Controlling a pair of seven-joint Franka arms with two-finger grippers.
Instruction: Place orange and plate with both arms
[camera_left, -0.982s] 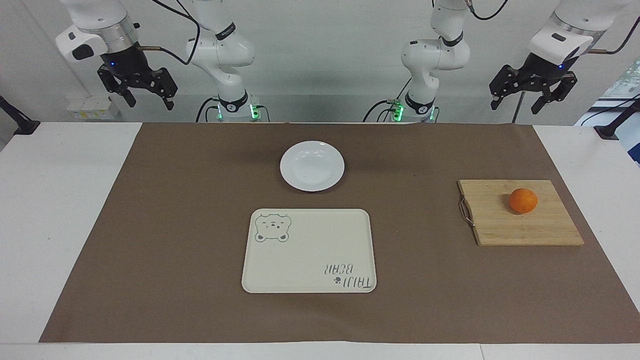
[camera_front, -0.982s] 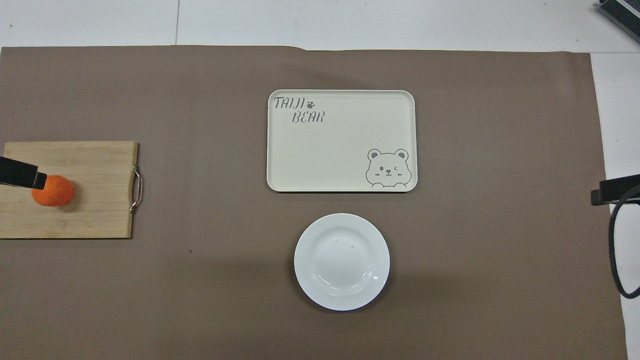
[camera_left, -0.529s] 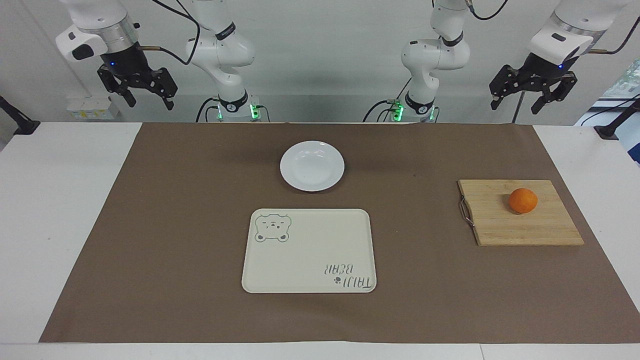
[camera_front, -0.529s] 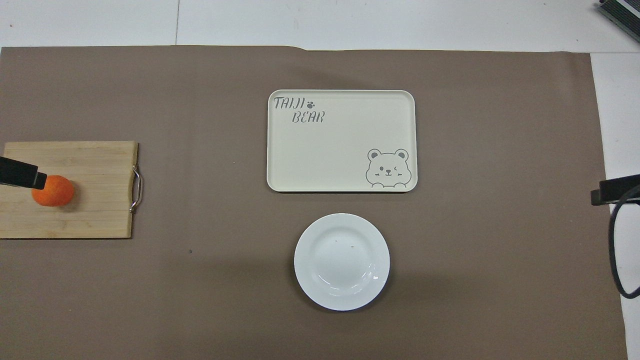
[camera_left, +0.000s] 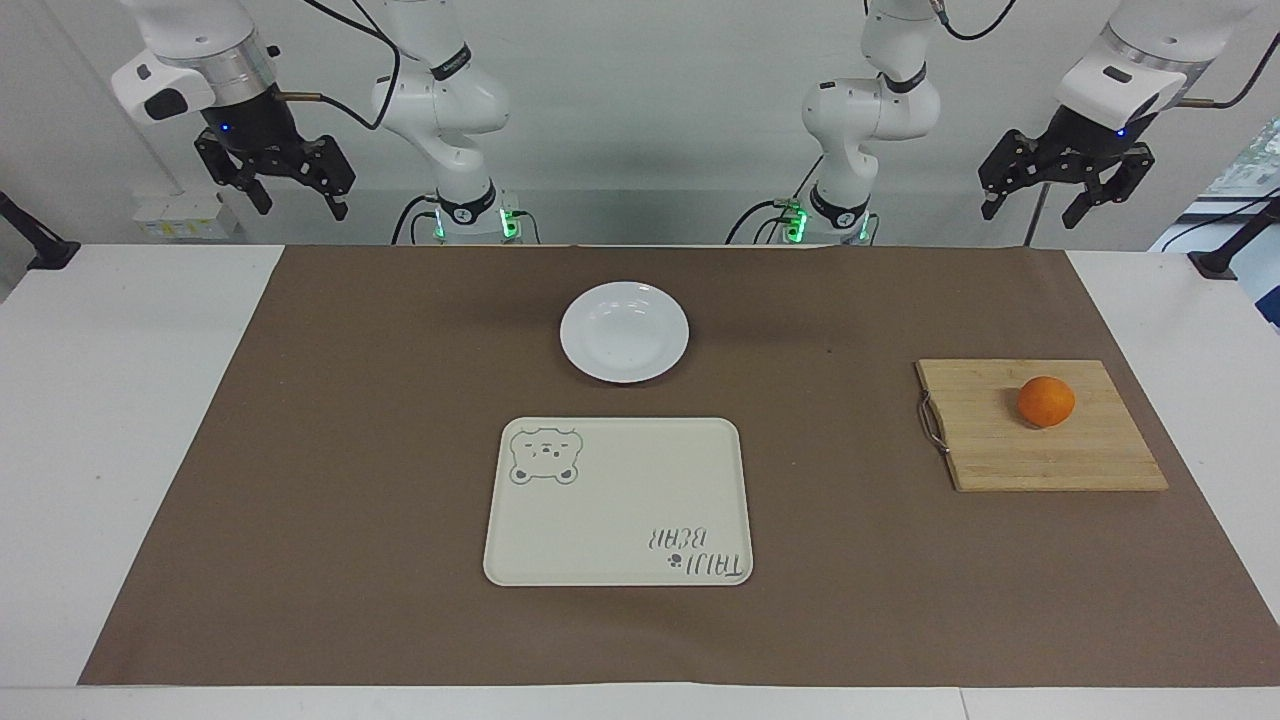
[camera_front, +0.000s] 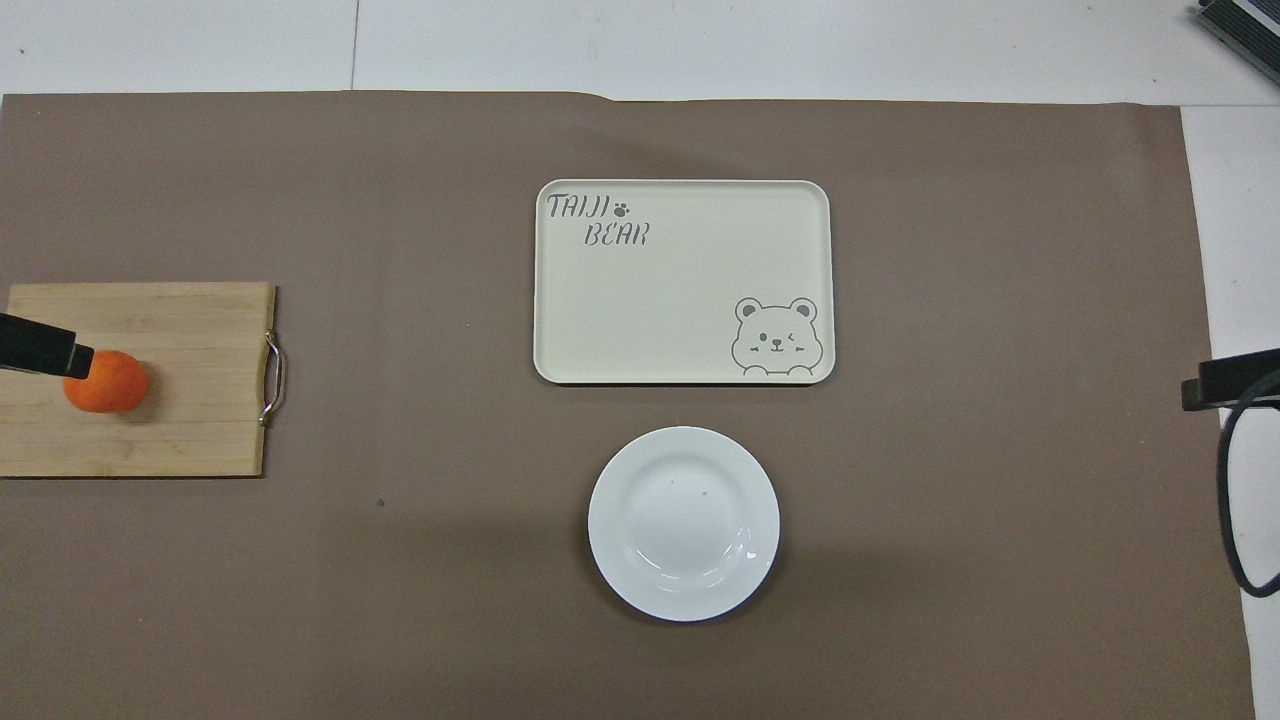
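The orange (camera_left: 1046, 401) (camera_front: 105, 381) rests on a wooden cutting board (camera_left: 1000, 450) (camera_front: 170, 440) toward the left arm's end of the table. The white plate (camera_left: 624, 331) (camera_front: 683, 523) lies empty on the brown mat, nearer to the robots than the cream bear tray (camera_left: 617, 500) (camera_front: 682, 281). My left gripper (camera_left: 1062, 195) hangs open and empty high up at the robots' edge of the table, at the left arm's end. My right gripper (camera_left: 282, 190) hangs open and empty high up at the right arm's end. Both arms wait.
A brown mat (camera_left: 350, 450) (camera_front: 1000, 300) covers most of the white table (camera_left: 120, 400). The cutting board has a metal handle (camera_left: 930, 420) on the side toward the tray. A black cable (camera_front: 1235, 480) loops at the right arm's end.
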